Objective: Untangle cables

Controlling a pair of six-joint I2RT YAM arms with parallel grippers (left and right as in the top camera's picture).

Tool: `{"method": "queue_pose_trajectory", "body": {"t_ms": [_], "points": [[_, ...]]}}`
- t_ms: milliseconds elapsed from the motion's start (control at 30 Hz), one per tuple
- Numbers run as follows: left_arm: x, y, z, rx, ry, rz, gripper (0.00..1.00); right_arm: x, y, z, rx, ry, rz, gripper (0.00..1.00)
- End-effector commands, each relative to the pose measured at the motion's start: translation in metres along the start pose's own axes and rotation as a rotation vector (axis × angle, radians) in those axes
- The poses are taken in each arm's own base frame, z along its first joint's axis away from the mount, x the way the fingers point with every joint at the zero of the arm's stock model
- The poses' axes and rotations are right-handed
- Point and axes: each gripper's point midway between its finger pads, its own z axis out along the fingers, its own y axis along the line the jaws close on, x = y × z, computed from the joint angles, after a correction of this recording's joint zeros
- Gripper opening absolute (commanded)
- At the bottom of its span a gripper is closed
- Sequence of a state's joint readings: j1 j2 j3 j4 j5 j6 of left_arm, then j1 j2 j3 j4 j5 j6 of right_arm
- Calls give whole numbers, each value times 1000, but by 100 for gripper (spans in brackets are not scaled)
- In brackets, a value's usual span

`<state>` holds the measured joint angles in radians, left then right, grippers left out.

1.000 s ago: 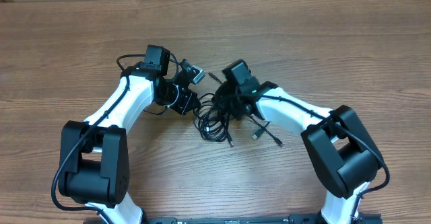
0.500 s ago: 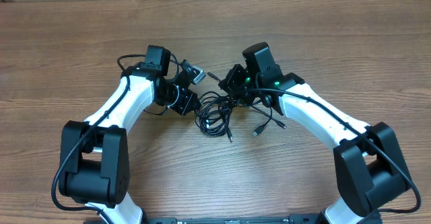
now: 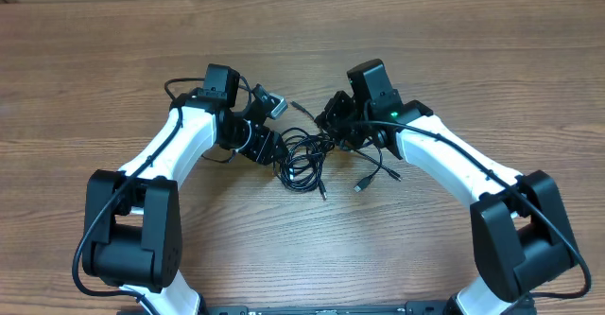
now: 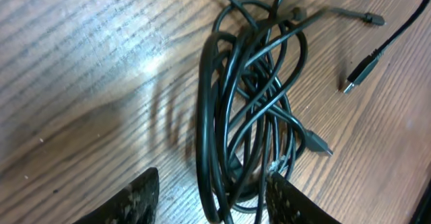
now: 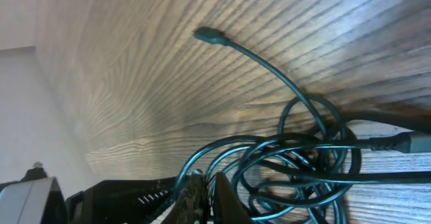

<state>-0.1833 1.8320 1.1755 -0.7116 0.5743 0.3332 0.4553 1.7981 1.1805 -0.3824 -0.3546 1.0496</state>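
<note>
Though loosely coiled, thin black cables point(image 3: 302, 161), plug ends point(image 4: 355, 76) straying out

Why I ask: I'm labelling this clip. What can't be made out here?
- Overhead: how many cables there are; the strands overlap and are too small.
- Left wrist: the cables' near end, cut off by the bottom edge at the open left claw.
- Right wrist: whether the shut right claw pinches a strand; its fingers hide the contact.
</note>
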Motion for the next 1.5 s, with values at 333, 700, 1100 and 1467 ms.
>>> {"method": "queue_pose_trajectory", "body": {"t_ms": [333, 700, 1100, 1467], "points": [[20, -5, 21, 7, -2, -80, 47, 19, -3, 8, 25, 47, -74, 14], [14, -16, 32, -21, 6, -8, 9, 24, -4, 7, 21, 77, -99, 28], [-18, -35, 8, 86, -99, 182, 4, 41, -15, 2, 35, 195, -96, 24], [6, -56, 7, 196, -52, 414, 4, 21, -23, 4, 92, 78, -41, 25]]}}
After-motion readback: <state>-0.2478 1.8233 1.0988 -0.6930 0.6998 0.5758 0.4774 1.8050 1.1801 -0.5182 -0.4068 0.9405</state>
